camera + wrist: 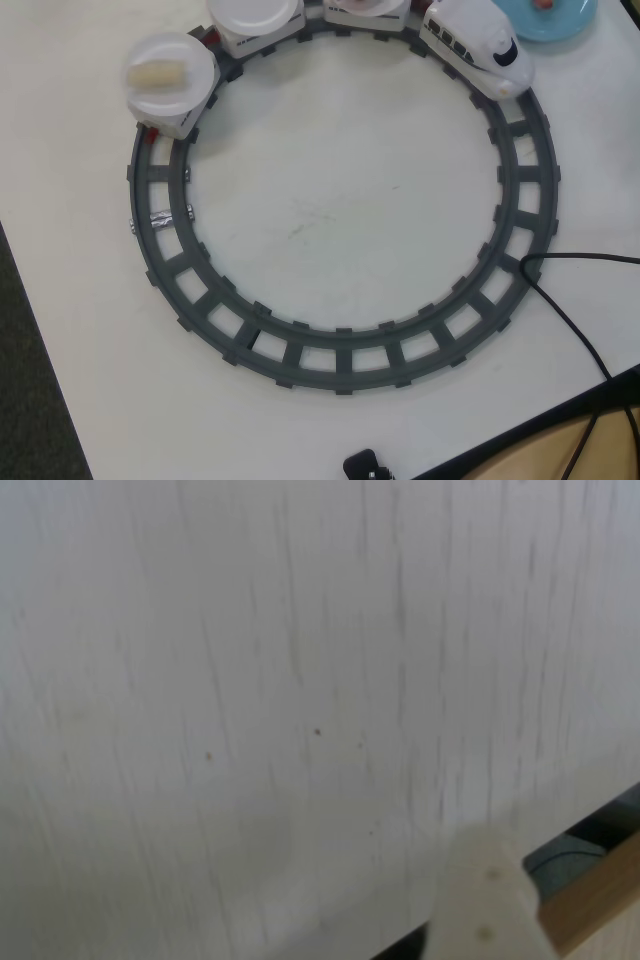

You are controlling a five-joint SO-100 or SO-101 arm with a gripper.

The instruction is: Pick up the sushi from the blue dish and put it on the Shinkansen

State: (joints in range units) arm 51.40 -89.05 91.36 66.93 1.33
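Orange sushi point(543, 4) on blue dish point(560, 25), just beside Shinkansen point(478, 42); likely light, rigid, grip across sides. Jaws state: cannot tell.

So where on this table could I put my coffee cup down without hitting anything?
Inside the track ring the table is bare. Left of the ring is free too. The top edge is crowded: Shinkansen, its plate cars and the blue dish.

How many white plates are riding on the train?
3. One carries a beige piece at the overhead view's upper left; one sits at the top edge; one is barely visible beside the engine. More may be out of frame.
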